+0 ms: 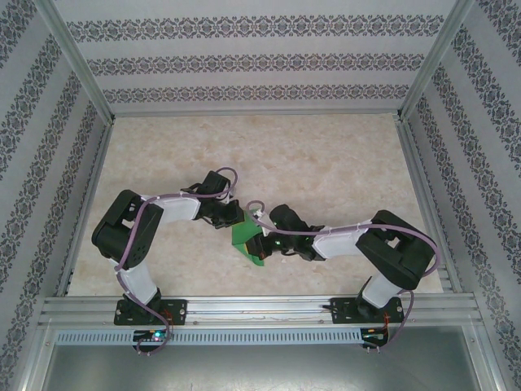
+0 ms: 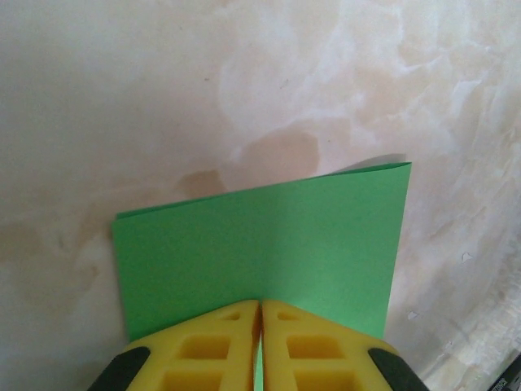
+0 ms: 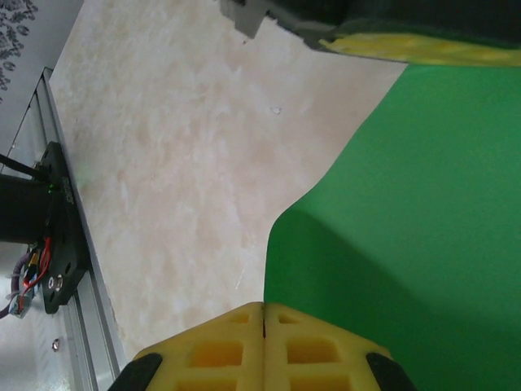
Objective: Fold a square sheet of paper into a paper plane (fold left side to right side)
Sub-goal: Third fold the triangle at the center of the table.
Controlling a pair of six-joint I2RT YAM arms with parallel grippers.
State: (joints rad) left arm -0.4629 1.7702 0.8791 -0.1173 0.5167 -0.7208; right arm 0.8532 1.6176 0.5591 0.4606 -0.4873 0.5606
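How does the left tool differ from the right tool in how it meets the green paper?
The left tool faces the middle of the green sheet's near edge; for the right tool the sheet spreads to one side only. Green shows in the left tool's seam, so it pinches the sheet; whether the right tool grips it is unclear. Both are shut and yellow.

This is a robot test cell in a lab: aluminium rails [image 1: 260, 305] cross the bottom of the frame, with two arm bases [image 1: 149, 309] bolted on. Patterned panels [image 1: 244, 61] wall in the marbled table [image 1: 326, 155] at the top and both sides.
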